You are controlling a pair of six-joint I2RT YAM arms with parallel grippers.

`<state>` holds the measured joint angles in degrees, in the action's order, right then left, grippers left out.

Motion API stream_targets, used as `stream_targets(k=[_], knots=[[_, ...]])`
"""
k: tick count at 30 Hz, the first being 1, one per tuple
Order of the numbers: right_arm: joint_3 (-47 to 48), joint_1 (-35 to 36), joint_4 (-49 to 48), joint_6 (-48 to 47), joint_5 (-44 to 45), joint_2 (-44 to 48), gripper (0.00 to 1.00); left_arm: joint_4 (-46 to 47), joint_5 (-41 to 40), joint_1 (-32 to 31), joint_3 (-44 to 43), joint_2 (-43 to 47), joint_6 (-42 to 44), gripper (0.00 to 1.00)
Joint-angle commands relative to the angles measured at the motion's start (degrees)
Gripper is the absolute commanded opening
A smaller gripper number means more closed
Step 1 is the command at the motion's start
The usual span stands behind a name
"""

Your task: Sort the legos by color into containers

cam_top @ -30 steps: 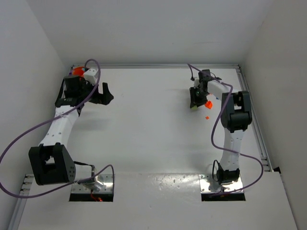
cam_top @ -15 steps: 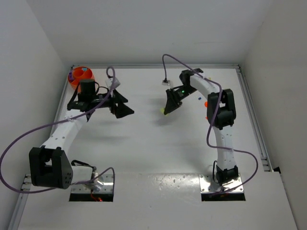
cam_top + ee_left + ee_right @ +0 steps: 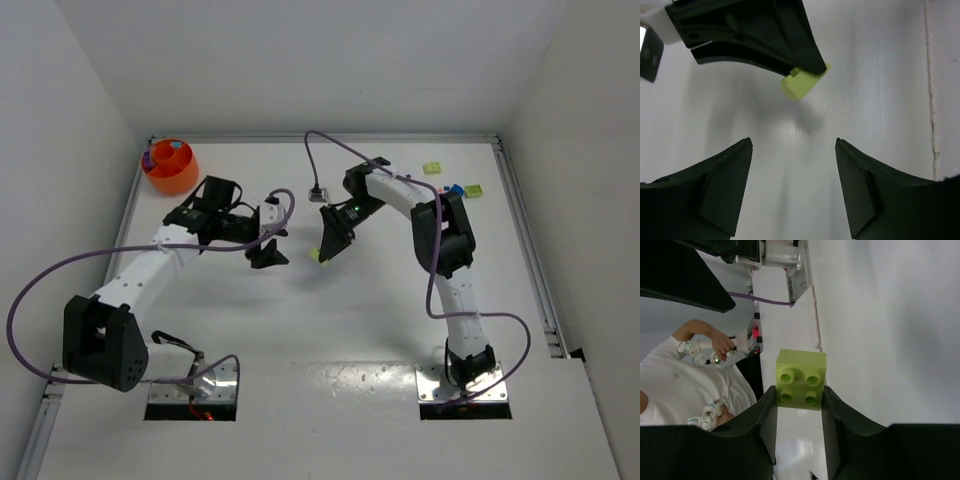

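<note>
At the far left corner of the table (image 3: pixel 300 330) stands the orange bowl (image 3: pixel 172 172), with a purple piece (image 3: pixel 149 157) showing at its left rim. To its right, well apart from it, the left gripper (image 3: pixel 270 243) points toward the middle of the table. In the left wrist view its fingers (image 3: pixel 715 185) stand wide apart with only bare table between them, so it holds nothing. Facing it and just beside it is the right gripper (image 3: pixel 325 245), reaching in from the right. Its jaws are closed on a yellow-green brick (image 3: pixel 314 255), studs toward the right wrist camera, pinched by its two sides at the fingertips and held above the table. From the left wrist the same brick pokes out at the tip of the right gripper's fingers. Near the far right edge lie the loose bricks (image 3: pixel 455 189): one yellow-green, then a blue one and another yellow-green close together.
</note>
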<state>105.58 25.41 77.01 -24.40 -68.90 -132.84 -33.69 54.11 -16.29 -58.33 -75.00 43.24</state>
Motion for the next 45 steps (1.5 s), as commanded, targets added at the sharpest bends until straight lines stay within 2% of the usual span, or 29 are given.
stream_targets(k=[1, 9, 15, 19, 26, 30, 41, 45], knots=[[-0.7, 3.1, 3.8, -1.4, -3.5, 4.9, 0.08, -2.3, -0.1, -1.0, 0.3, 0.1, 11.5, 0.72], [-1.3, 7.1, 3.8, -0.9, -3.5, 5.0, 0.08, -2.3, -2.4, -5.1, 0.3, -0.4, 14.6, 0.63], [-0.3, 7.7, 3.8, -0.4, -3.0, 5.0, 0.08, -7.1, -5.3, -10.5, 1.0, -0.4, 20.2, 0.63], [0.3, 8.3, 3.8, -0.4, -3.0, 4.4, 0.08, -8.6, -7.6, -12.5, 2.5, 0.2, 20.8, 0.63], [0.9, 8.8, 3.8, -0.4, -3.0, 5.0, 0.08, -6.6, -8.7, -12.5, 3.7, 0.7, 20.7, 0.63], [-0.3, 9.3, 3.8, -0.4, -2.5, 5.0, 0.08, -5.2, -9.2, -12.5, 3.7, 0.2, 18.5, 0.59], [-0.3, 9.3, 3.8, -0.4, -3.0, 3.8, 0.08, -4.2, -9.9, -12.5, 0.6, 0.2, 16.2, 0.6], [-0.8, 9.3, 3.8, -0.4, -3.0, 2.6, 0.08, -4.2, -8.8, -13.1, 0.0, -0.3, 15.6, 0.58]])
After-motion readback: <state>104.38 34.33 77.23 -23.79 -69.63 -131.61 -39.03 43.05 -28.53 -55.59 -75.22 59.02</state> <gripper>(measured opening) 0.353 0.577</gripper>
